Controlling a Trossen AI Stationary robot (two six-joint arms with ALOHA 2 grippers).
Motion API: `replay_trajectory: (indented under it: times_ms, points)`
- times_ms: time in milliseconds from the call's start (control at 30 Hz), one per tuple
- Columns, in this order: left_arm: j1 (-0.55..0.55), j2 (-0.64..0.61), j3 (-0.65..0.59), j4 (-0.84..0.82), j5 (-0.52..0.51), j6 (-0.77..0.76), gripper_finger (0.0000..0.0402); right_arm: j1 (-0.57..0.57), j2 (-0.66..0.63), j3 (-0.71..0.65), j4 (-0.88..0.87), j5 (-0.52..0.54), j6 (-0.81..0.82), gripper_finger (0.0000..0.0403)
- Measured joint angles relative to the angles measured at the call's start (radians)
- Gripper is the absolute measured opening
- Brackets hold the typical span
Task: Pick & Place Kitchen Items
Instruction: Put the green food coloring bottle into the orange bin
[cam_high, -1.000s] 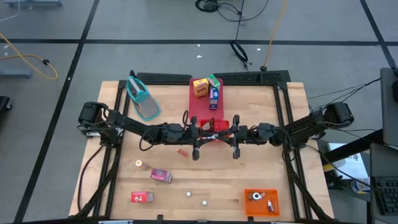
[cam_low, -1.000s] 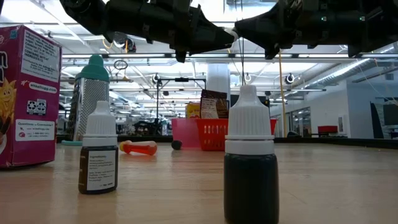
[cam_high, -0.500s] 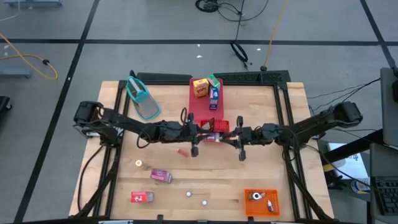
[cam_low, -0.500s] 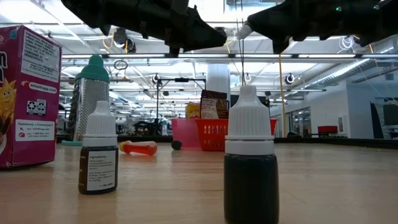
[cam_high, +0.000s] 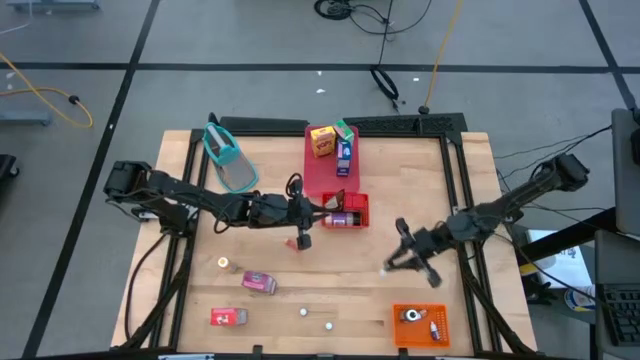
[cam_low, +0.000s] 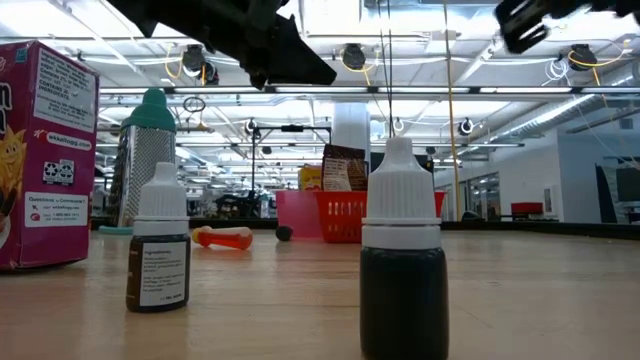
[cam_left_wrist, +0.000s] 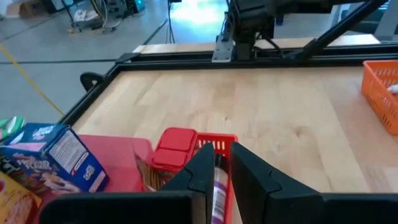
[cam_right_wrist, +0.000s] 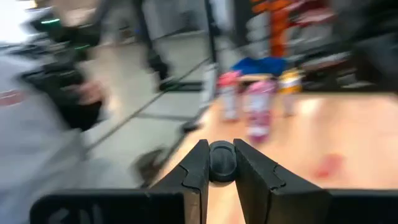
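My right gripper (cam_high: 392, 262) hangs above the table's near right part, shut on a small dark round piece (cam_right_wrist: 222, 160). My left gripper (cam_high: 320, 212) (cam_left_wrist: 216, 171) hovers at the left side of the red basket (cam_high: 350, 210), fingers slightly open with nothing between them. A purple bottle (cam_high: 338, 219) lies in the basket. Yellow (cam_high: 321, 141) and blue (cam_high: 344, 152) cartons stand on the red tray (cam_high: 322, 178). A pink carton (cam_high: 258, 283), a red carton (cam_high: 228, 317) and tiny round pieces (cam_high: 304, 312) rest on the near table. Two dropper bottles (cam_low: 158, 250) (cam_low: 403, 270) stand upright. My right gripper pinches the small dark round piece (cam_right_wrist: 222, 163) between the free ends of its two fingers. The fingers lie about level, and the piece is lifted clear of the table.
A teal grater (cam_high: 230, 162) stands at the far left. The orange bin (cam_high: 419, 324) sits at the near right corner, close below my right gripper. An orange-red piece (cam_high: 294, 243) lies near the table's middle. Black frame rails (cam_high: 470, 260) run along the table's sides.
My right gripper has swung away from the red basket toward the table's right and near edge, rising and turning as it went. My left gripper has drawn back a little toward the left, tipping up closer to level.
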Motion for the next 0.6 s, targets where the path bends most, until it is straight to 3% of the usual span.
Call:
replay_trajectory:
  times_ms: [233,467,600]
  points:
    - [-0.002,0.000,0.000,0.010,0.001,0.004,0.0051,0.192,-0.026,0.000,-0.052,-0.064,0.052,0.0050]
    - [-0.002,0.000,0.000,0.011,0.002,0.009,0.0051,0.336,-0.025,0.000,-0.135,0.012,0.197,0.0050]
    - [0.009,0.001,0.000,0.131,0.002,0.009,0.0051,0.393,-0.025,0.000,-0.148,0.028,0.298,0.0050]
